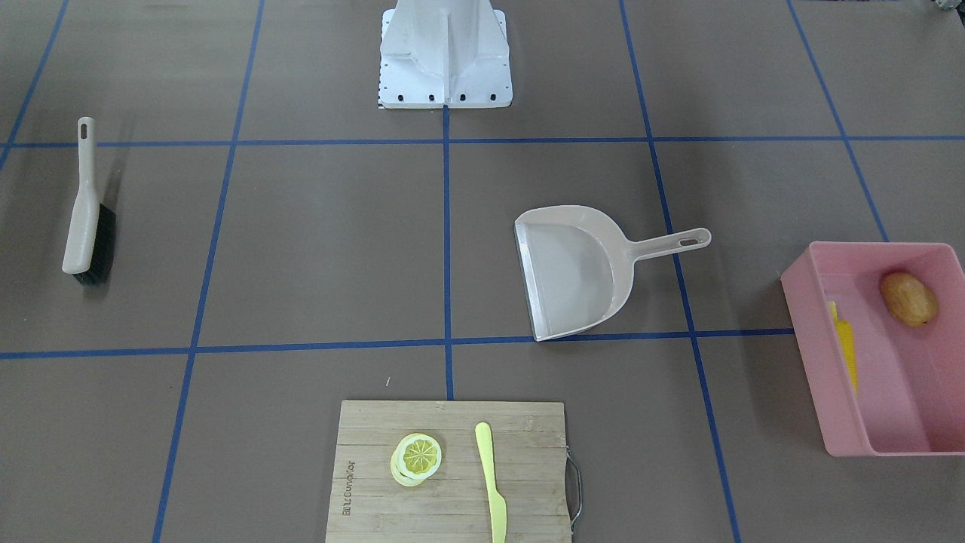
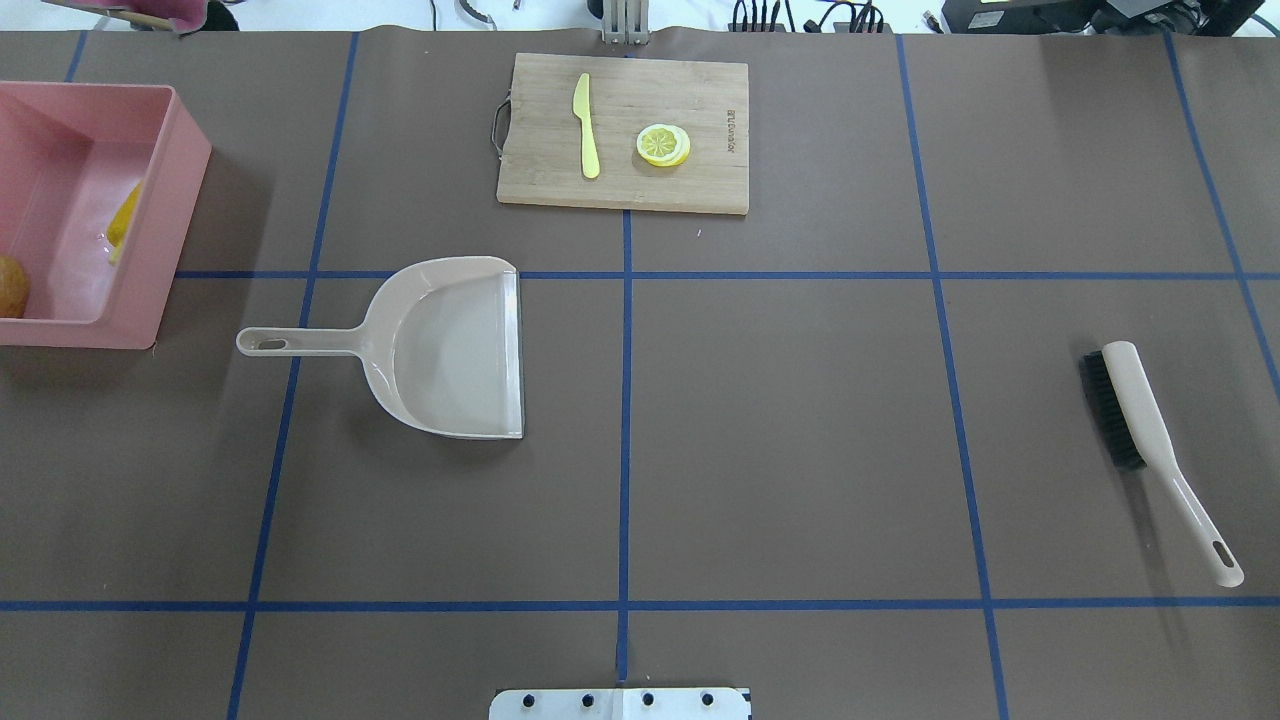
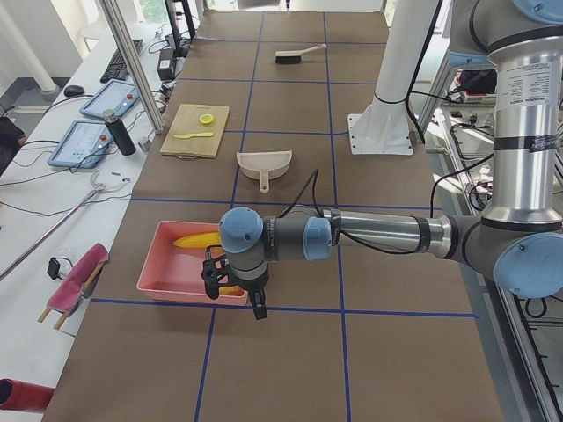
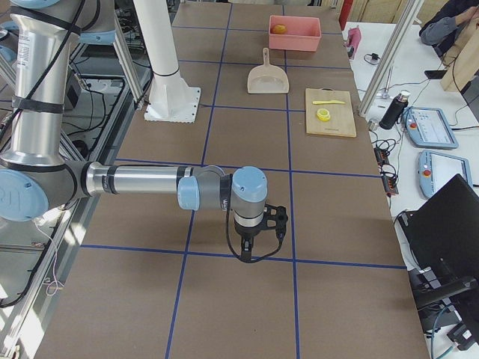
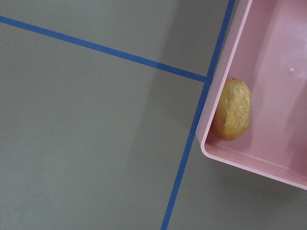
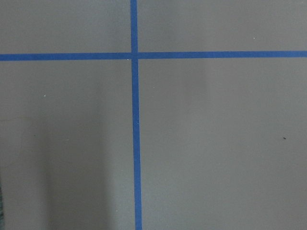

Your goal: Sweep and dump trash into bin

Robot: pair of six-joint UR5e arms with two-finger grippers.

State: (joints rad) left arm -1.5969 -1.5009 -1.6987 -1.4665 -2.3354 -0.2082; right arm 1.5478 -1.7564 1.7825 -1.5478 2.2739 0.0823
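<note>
The pink bin (image 1: 905,392) stands at the table's end on my left side. In it lie the brown potato (image 1: 908,299) and the yellow corn cob (image 1: 844,347). The ginger root is hidden or out of view. The bin (image 2: 175,210) shows at the left edge of the overhead view. The left wrist view looks down on the bin's corner (image 5: 268,96) with the potato (image 5: 232,110). My left gripper (image 3: 237,294) hangs by the bin's near wall, and it is open. My right gripper (image 4: 254,243) hangs over bare table at the other end, and it is open.
A beige dustpan (image 1: 580,271) lies empty near the middle, handle toward the bin. A beige brush (image 1: 87,219) with black bristles lies on my right side. A wooden cutting board (image 1: 369,483) at the far edge holds lemon slices (image 1: 416,458) and a pale yellow knife (image 1: 490,483).
</note>
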